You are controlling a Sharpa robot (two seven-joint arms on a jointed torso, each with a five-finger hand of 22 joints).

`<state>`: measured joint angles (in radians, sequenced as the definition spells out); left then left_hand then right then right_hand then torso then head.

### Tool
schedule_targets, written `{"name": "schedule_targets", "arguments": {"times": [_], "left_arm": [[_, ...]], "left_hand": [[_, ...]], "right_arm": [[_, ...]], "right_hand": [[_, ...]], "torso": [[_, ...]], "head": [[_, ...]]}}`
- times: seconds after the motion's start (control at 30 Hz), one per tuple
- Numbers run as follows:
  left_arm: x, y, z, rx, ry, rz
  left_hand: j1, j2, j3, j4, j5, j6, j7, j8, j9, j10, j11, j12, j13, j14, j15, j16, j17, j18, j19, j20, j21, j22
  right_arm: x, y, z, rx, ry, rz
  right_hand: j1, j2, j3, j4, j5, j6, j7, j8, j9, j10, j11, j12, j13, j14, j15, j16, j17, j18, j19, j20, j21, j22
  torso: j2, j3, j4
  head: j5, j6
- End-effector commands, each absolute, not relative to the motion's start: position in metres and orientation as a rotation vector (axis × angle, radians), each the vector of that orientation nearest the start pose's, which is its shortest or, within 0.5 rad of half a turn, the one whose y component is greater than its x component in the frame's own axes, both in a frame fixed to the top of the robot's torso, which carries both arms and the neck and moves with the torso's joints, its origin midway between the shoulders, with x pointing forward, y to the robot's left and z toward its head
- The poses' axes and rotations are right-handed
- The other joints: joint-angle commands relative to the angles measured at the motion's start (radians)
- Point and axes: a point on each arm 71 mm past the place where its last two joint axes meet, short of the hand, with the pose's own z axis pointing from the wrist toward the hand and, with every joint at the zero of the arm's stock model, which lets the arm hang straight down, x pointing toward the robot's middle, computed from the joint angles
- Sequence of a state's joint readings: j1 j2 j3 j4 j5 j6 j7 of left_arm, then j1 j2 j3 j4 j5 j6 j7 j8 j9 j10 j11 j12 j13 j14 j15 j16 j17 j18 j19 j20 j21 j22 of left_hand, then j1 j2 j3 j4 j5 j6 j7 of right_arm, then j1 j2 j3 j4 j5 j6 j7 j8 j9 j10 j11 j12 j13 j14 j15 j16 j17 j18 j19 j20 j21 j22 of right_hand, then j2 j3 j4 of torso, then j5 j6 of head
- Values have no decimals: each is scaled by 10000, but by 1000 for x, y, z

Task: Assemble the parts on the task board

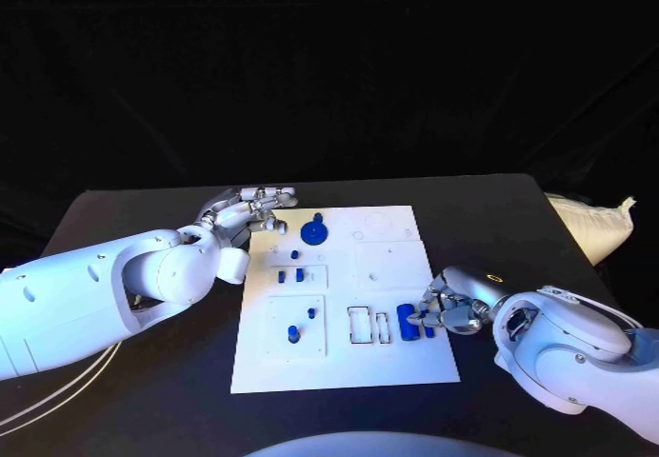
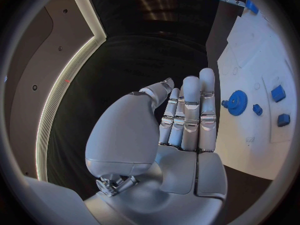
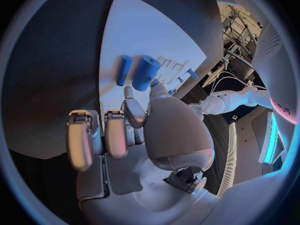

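The white task board (image 1: 391,367) lies mid-table. A blue gear (image 1: 314,231) sits near its far left corner, with several small blue parts (image 1: 289,276) in the recesses below it. My left hand (image 1: 254,214) hovers at that corner, beside the gear (image 2: 235,104), its fingers (image 2: 190,115) straight, together and holding nothing. My right hand (image 1: 447,309) is at the board's right edge. A thick blue cylinder (image 3: 145,72) and a thin one (image 3: 124,70) lie on the board just beyond its fingertips (image 3: 129,97). I cannot tell whether thumb and one finger grip the thick cylinder's near end.
Two narrow empty slots (image 1: 361,324) lie just left of the cylinders. A white bag (image 1: 593,224) lies at the table's right edge. Pale cables (image 1: 55,390) hang off the front left. Bare black table (image 1: 137,219) surrounds the board.
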<state>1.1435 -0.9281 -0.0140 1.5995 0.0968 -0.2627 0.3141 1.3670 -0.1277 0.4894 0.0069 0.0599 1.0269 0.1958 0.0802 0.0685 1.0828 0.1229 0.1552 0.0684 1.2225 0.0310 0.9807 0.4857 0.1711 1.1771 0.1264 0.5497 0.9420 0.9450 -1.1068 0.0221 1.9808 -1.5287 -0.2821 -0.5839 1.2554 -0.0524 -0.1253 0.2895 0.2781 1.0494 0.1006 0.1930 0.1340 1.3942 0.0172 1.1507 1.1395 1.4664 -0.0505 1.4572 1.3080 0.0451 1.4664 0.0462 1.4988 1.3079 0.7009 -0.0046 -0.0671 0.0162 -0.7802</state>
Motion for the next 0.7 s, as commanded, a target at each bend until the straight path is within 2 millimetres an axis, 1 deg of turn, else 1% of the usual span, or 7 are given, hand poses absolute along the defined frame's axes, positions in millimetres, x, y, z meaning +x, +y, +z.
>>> {"name": "schedule_targets", "arguments": {"times": [0.03, 0.2, 0.27, 0.53, 0.63, 0.7], "left_arm": [[467, 226, -196, -13137, 14903, -15830], [467, 226, -196, -13139, 14910, -15832], [467, 226, -196, -13142, 14912, -15829], [467, 226, -196, -13149, 14916, -15819], [466, 227, -196, -13153, 14916, -15812], [466, 227, -196, -13155, 14918, -15810]], "left_hand": [[48, 43, -14, -18, -28, -62, 1, 23, -13, -72, 3, 61, -10, -93, 2, 53, -15, 108, 51, 22, -34, -13], [48, 43, -14, -18, -28, -62, 1, 23, -13, -72, 3, 61, -10, -93, 2, 53, -15, 108, 51, 22, -34, -13], [48, 43, -14, -18, -28, -62, 1, 23, -13, -72, 3, 61, -10, -93, 2, 53, -15, 108, 51, 22, -34, -13], [48, 43, -14, -18, -28, -62, 1, 23, -13, -72, 3, 61, -10, -93, 2, 53, -15, 108, 51, 22, -34, -13], [48, 43, -14, -18, -28, -62, 1, 23, -13, -72, 3, 61, -10, -93, 2, 53, -15, 108, 51, 22, -34, -13], [48, 43, -14, -18, -28, -62, 1, 23, -13, -72, 3, 61, -10, -93, 2, 53, -15, 108, 51, 22, -34, -13]], "right_arm": [[359, -214, -236, 464, 19895, 3724], [359, -209, -240, 371, 19977, 3808], [359, -206, -242, 314, 20024, 3843], [359, -201, -251, 158, 20276, 3861], [360, -199, -255, 140, 20381, 3849], [360, -199, -256, 157, 20422, 3857]], "right_hand": [[14, 110, -58, -8, 65, -54, -7, 51, 22, -47, 5, 50, 68, 646, -24, 69, 406, -188, 500, 77, 44, 1573], [58, 150, -88, -10, 113, -43, -13, 93, 50, -46, 0, 81, 135, 649, -27, 80, 428, -189, 500, 77, 46, 1577], [100, 181, -113, -13, 152, -25, -22, 132, 77, -45, -6, 105, 189, 651, -31, 88, 445, -191, 504, 75, 53, 1588], [240, 305, -193, -16, 323, 69, -67, 289, 197, -33, -43, 167, 358, 657, -57, 110, 493, -193, 506, 59, 63, 1605], [299, 366, -217, -21, 426, 101, -86, 349, 250, -27, -59, 182, 416, 660, -70, 120, 514, -195, 508, 49, 68, 1614], [335, 403, -227, -23, 471, 127, -98, 386, 281, -24, -68, 185, 442, 662, -77, 124, 524, -195, 508, 43, 69, 1615]], "torso": [[7, -2, -5], [0, -7, 7], [6, -4, 19], [8, -11, 37], [4, -16, 25], [7, -17, 27]], "head": [[26, -22], [26, -48], [34, -54], [60, -74], [72, -76], [77, -81]]}}
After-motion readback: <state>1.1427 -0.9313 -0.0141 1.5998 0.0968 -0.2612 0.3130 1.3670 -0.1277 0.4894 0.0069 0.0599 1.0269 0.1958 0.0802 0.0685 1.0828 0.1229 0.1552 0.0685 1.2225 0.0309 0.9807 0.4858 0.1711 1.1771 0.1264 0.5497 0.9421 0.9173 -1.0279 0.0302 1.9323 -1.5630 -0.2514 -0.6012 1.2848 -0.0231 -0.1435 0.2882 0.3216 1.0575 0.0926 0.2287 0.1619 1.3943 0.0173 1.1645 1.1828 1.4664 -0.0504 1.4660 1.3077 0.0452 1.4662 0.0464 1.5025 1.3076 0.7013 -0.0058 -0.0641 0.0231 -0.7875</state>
